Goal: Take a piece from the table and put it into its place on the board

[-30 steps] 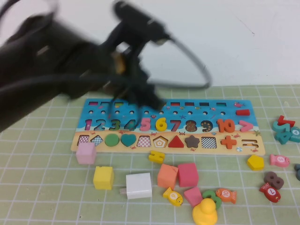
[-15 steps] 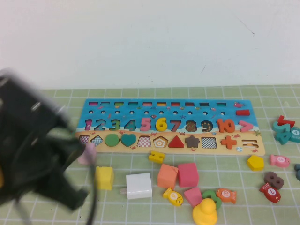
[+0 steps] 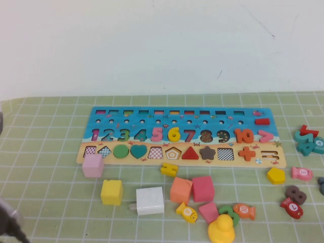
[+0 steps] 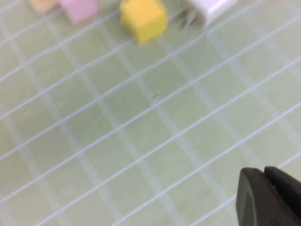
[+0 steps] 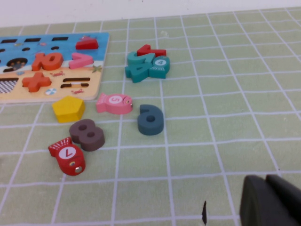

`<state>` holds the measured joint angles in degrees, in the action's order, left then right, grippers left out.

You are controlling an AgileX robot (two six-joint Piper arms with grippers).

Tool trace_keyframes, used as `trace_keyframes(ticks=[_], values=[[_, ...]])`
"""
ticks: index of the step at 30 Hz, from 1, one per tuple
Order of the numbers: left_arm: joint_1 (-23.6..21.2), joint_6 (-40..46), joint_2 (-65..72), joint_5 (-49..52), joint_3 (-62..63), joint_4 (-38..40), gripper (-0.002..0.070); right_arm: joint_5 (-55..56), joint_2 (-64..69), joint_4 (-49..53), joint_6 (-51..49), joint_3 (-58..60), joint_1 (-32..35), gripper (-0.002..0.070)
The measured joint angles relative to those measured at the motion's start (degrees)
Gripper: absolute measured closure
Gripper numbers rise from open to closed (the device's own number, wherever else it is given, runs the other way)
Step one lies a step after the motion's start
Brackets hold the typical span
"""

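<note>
Currently the flat yellow 6 [image 3: 173, 134] sits seated in the glossy blue board [image 3: 212, 117]. Left tool [image 4: 270, 197] hangs over the gridded green counter [image 4: 141, 141], right tool [image 5: 273, 200] likewise; both dark fingertip pairs pressed together, empty.

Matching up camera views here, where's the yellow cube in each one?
High view: yellow cube front left on the mat, beside white block.
Left wrist view: cube beside white block, away from left hand.
Right wrist view: not visible; right hand over mat.
</note>
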<state>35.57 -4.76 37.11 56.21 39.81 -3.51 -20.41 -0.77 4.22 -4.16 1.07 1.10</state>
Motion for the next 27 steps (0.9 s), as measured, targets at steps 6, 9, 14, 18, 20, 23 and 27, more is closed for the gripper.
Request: trace_keyframes(ticks=[6,9,14,18,20,23,27], values=[[0.0,-2.3,-1.5,6.6,-0.1,-6.1,0.0677,0.0,0.0,0.0,0.0,0.0,0.0,0.0678],[0.0,-6.3,-2.2,8.3,-0.4,-7.9,0.0677,0.0,0.0,0.0,0.0,0.0,0.0,0.0679],[-0.6,-10.1,-8.0,3.4,-5.8,-10.3,0.0677,0.0,0.0,0.0,0.0,0.0,0.0,0.0678],[-3.6,-10.2,-15.3,-5.0,-12.6,-10.3,0.0677,0.0,0.0,0.0,0.0,0.0,0.0,0.0678],[-5.8,-10.3,-19.4,-11.1,-17.1,-10.3,0.0677,0.0,0.0,0.0,0.0,0.0,0.0,0.0678],[-9.9,-10.2,-25.0,-21.1,-23.7,-10.3,0.0677,0.0,0.0,0.0,0.0,0.0,0.0,0.0678],[-16.5,-8.4,-31.7,-33.3,-31.3,-7.9,0.0677,0.0,0.0,0.0,0.0,0.0,0.0,0.0679]])
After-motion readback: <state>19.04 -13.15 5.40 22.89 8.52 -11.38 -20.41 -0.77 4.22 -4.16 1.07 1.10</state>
